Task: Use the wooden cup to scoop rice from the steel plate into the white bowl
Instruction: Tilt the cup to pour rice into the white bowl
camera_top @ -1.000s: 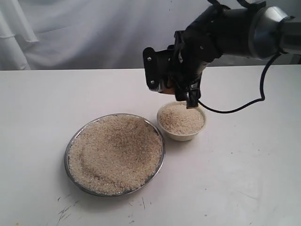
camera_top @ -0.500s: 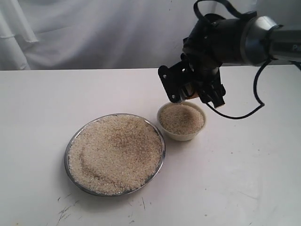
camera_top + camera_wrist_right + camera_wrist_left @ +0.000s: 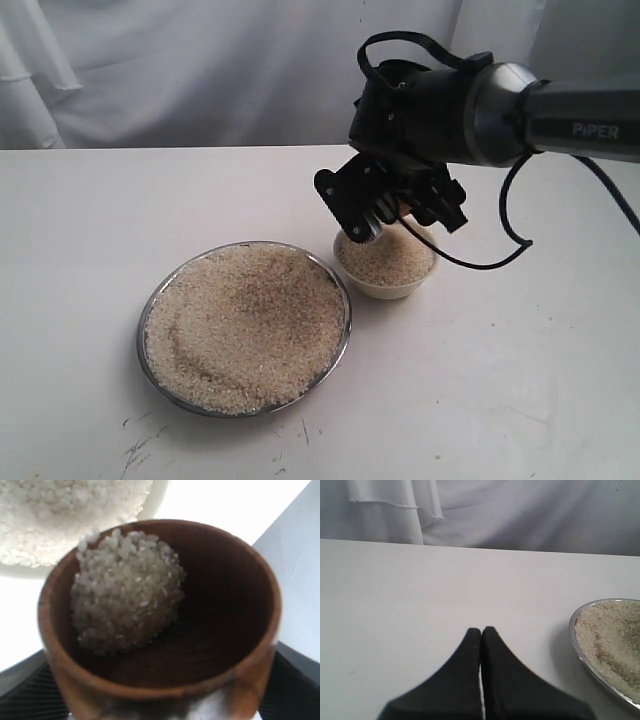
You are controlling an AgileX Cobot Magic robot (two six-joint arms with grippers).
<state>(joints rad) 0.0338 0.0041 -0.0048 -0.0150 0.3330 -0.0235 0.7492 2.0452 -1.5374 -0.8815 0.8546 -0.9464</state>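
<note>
The steel plate (image 3: 147, 310) lies front left, heaped with rice (image 3: 245, 325). Just right of it stands the white bowl (image 3: 385, 288), filled with rice (image 3: 385, 260). My right gripper (image 3: 385, 212) hangs over the bowl's far side, shut on the wooden cup (image 3: 220, 605), which the exterior view hides behind the wrist. The cup is tipped; a clump of rice (image 3: 125, 600) sits against its lip, above the bowl (image 3: 159, 495). My left gripper (image 3: 481, 630) is shut and empty over bare table, with the plate's rim (image 3: 576, 640) off to one side.
A white cloth backdrop (image 3: 200, 70) hangs behind the white table (image 3: 520, 380). A black cable (image 3: 480, 262) loops down from the right arm beside the bowl. Faint dark scuffs (image 3: 140, 445) mark the table's front edge.
The right wrist has rolled and shifted left over the bowl, tipping the cup further. The plate, bowl and left gripper have stayed put.
</note>
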